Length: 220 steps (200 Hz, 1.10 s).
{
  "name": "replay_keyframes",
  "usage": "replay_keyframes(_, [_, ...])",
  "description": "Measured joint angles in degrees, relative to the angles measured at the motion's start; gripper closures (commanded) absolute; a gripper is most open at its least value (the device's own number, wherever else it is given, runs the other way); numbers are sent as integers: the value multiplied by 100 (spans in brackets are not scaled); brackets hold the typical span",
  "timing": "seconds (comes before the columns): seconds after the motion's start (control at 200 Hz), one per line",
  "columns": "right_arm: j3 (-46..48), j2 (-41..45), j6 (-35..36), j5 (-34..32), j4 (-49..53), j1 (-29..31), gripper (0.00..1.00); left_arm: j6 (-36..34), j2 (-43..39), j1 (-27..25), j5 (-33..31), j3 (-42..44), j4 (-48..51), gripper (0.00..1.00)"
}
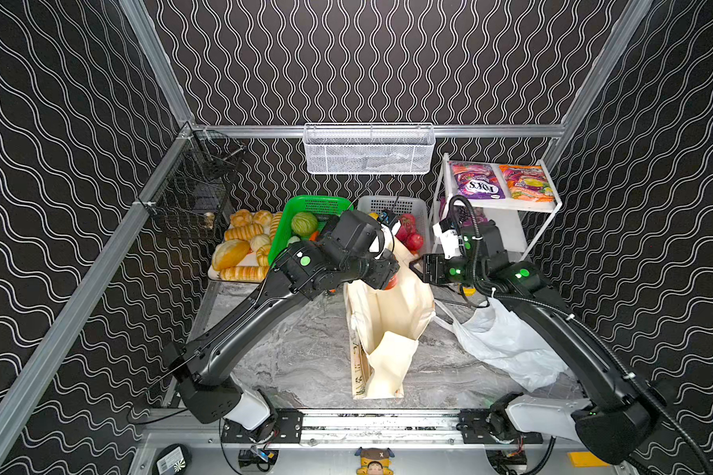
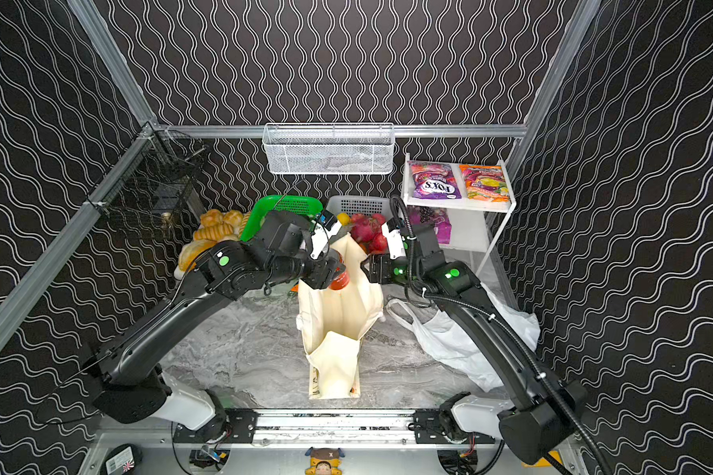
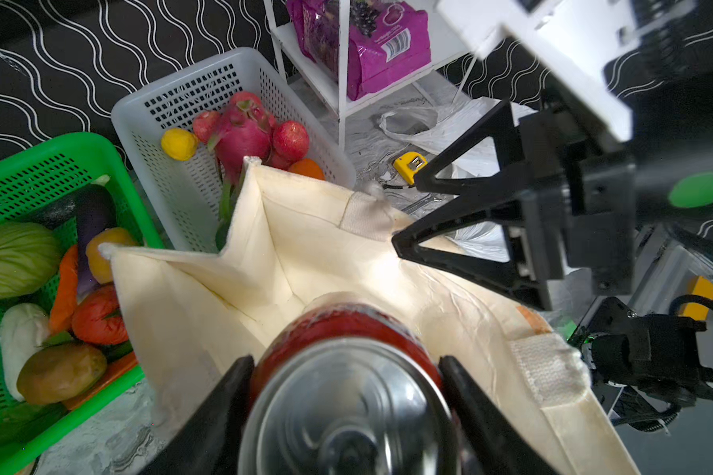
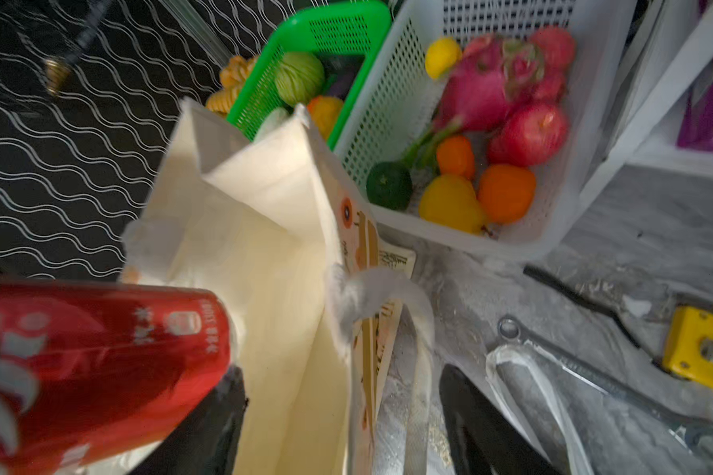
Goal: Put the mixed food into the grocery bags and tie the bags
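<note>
The left gripper's [image 3: 344, 364] jaws are clamped on the sides of a red soda can [image 3: 346, 325], which hangs right over the open mouth of the cream canvas tote [image 1: 387, 329]. In both top views the tote stands upright at the centre of the marble tabletop [image 1: 297, 353]. Facing it from the right, the right gripper [image 3: 405, 212] has its jaws apart with the tote's rim standing between them, beside a handle root; neither finger looks pressed on the cloth. The white plastic carrier bag [image 1: 507, 345] lies crumpled and flat at the lower right of the tabletop, under the right arm. Behind the tote, towards the top of the frame, a green basket [image 3: 38, 152] holds the toy cabbage [image 3: 13, 259], tomato [image 3: 99, 316] and potato [image 3: 58, 372], touching a white basket [image 3: 173, 103] of toy fruit. At the upper right, a purple snack packet [image 1: 476, 183] lies on top of the white shelf rack [image 1: 511, 204].
</note>
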State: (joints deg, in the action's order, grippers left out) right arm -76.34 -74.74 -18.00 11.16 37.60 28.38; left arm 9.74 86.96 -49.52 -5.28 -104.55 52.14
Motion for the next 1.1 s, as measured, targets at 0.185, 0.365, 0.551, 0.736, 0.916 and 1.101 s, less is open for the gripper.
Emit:
replay_keyframes(0.185, [-361,-468,-389,168,142,2,67,212,337,13,-39,13,-7,78])
replay_keyframes(0.365, [-393,-529,-678,256,94,2,92,431,835,22,-61,-129,13,80])
replay_keyframes(0.551, [162,-94,-1202,306,-337,4,100,811,1193,22,-358,-136,7,80])
replay_keyframes(0.736, [603,295,-1714,280,-763,9,100,1126,1366,50,-649,155,-144,80])
replay_keyframes(0.916, [802,483,-1902,162,-960,17,100,1311,1447,173,-1034,487,-269,78])
replay_keyframes(1.101, [898,540,-1952,96,-994,15,100,1397,1274,595,-1174,828,-275,78])
